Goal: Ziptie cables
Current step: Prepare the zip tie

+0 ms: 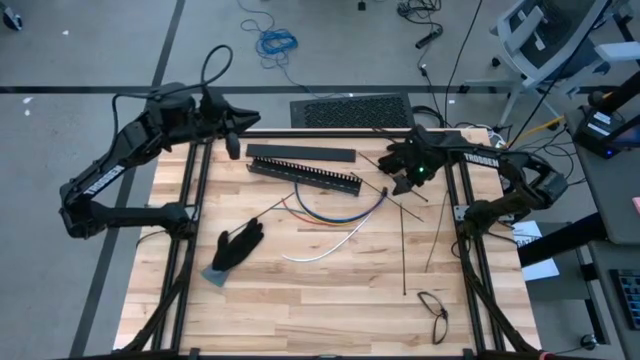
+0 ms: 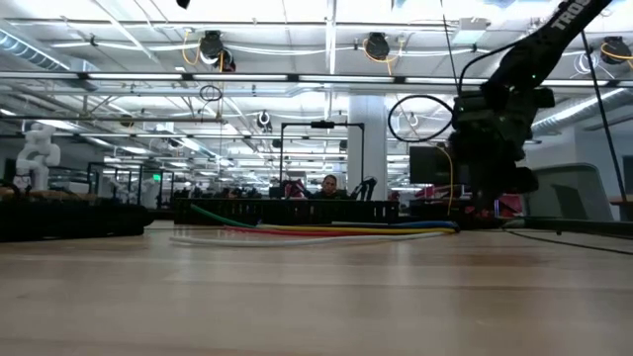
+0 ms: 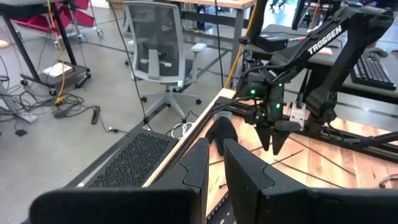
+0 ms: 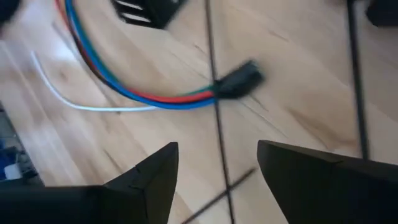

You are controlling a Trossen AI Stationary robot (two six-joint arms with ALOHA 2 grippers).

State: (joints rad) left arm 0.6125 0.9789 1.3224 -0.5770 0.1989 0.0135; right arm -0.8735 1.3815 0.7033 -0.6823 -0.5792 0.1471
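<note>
The cables lie on the wooden table in a shallow arc of blue, red and green wires, with a white wire nearer the front. In the right wrist view the arc ends in a black plug. My right gripper hovers open over the table's far right, just beside that plug end. A thin black zip tie lies on the wood below the gap between its fingers. My left gripper waits raised over the far left corner, with its fingers close together and nothing between them.
A black slotted bar and a flat black strip lie at the far middle. More zip ties lie at the right. A black glove is at the near left, and eyeglasses at the near right.
</note>
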